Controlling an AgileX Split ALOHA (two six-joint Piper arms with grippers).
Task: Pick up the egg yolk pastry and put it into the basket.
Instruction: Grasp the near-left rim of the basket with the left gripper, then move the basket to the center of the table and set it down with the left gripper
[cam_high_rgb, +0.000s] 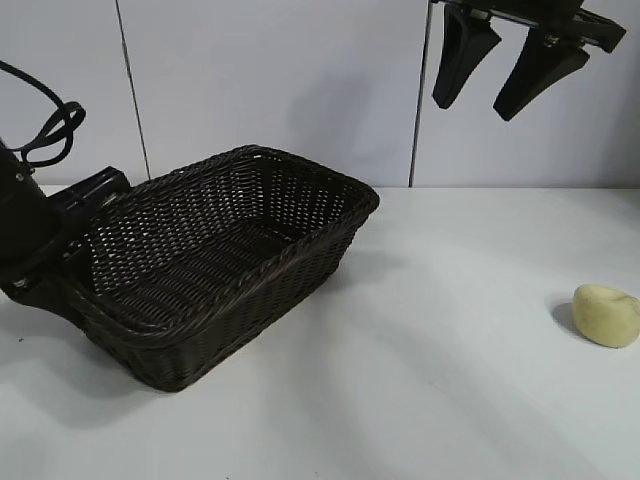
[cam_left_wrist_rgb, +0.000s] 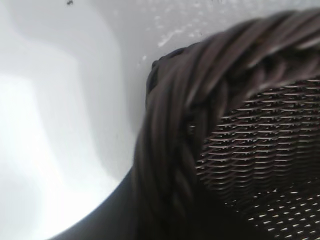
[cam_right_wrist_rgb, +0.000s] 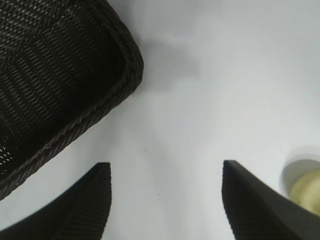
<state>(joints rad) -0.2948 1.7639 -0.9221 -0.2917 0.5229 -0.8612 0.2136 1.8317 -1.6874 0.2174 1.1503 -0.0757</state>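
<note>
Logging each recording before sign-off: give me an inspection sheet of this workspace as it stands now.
Surface: white table, bare between the things.
Job's things: egg yolk pastry lies on the table at the right edge, outside the basket; the basket holds nothing.
Clutter: nothing seen.
Grippers: right gripper hangs high above the table, open, holding nothing; left gripper sits low against the basket's left end, fingers hidden.
Cables: black cable loops above the left arm.
Surroundings: pale panelled wall behind the table.
</note>
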